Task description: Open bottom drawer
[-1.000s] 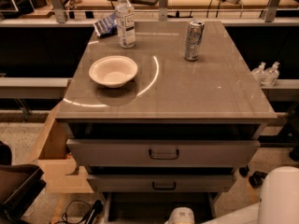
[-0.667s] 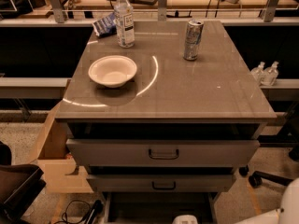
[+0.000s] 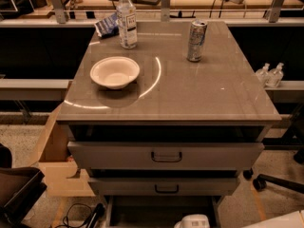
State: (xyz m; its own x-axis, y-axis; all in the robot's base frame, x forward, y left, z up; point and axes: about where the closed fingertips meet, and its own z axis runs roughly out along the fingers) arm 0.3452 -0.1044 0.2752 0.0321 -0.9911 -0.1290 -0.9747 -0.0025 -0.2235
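Observation:
The grey cabinet shows two closed drawer fronts, the big one and the mid-sized one. Below them the bottom drawer stands pulled out towards me. Its plain grey inside shows, while its front and handle are cut off by the lower edge of the view. A white rounded part of my gripper sits at the bottom edge, over the near end of that drawer. A strip of my white arm shows at the bottom right corner.
On the cabinet top stand a white bowl, a water bottle and a silver can. A cardboard box stands left of the cabinet. Cables lie on the floor. A chair wheel is at the right.
My white arm at the lower right has moved almost out of view. The white gripper part at the bottom centre stays in about the same place. The drawers have not visibly moved.

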